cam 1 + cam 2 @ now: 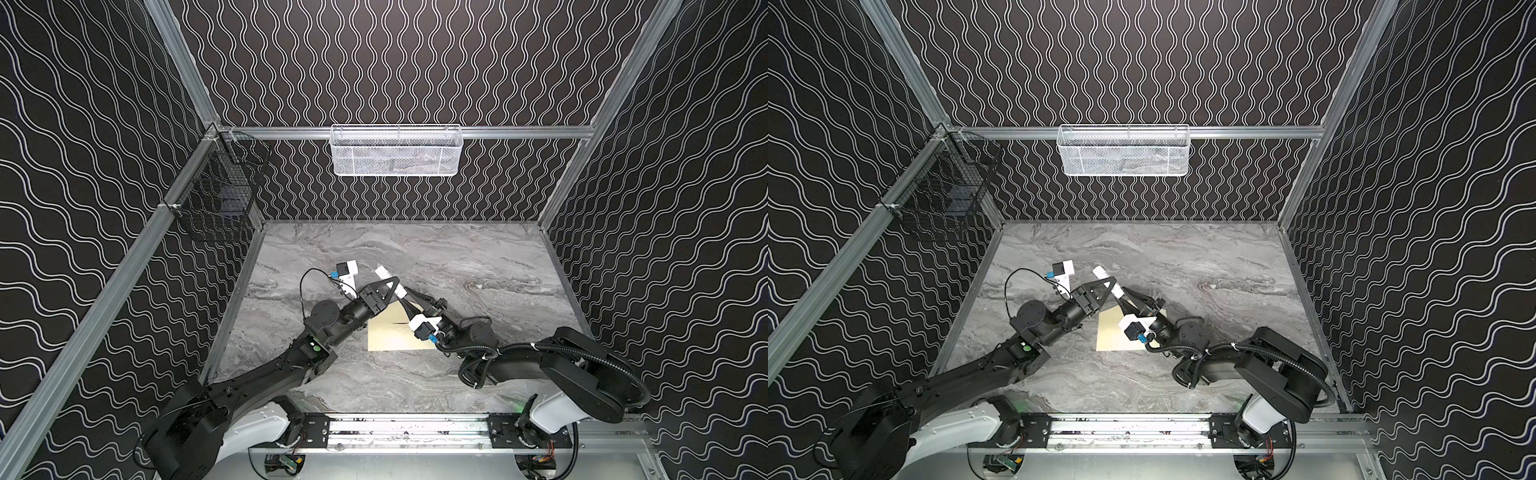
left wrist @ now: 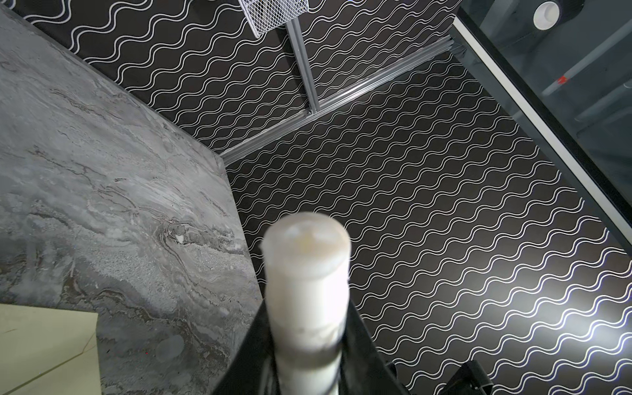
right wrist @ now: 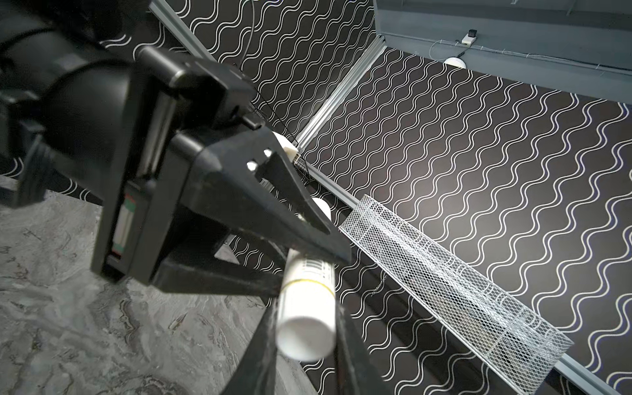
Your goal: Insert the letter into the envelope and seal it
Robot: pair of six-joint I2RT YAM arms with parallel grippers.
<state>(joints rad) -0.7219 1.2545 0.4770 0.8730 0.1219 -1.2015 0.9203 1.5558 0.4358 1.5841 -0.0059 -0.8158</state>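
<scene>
In both top views the envelope (image 1: 390, 338) lay flat just front of the tabletop's (image 1: 457, 257) middle; no letter showed. Above its far corner the left gripper (image 1: 395, 286) and right gripper (image 1: 403, 295) both clamped one white stick (image 1: 383, 274). Left wrist: bare glue tip, jaws tight on the tube. Right wrist: jaws pinched its blunt end. One grip should probably let go before the flap is glued.

Dim, even light; glare on wall (image 2: 595, 328); near white cylinder (image 2: 307, 273) blurred.
</scene>
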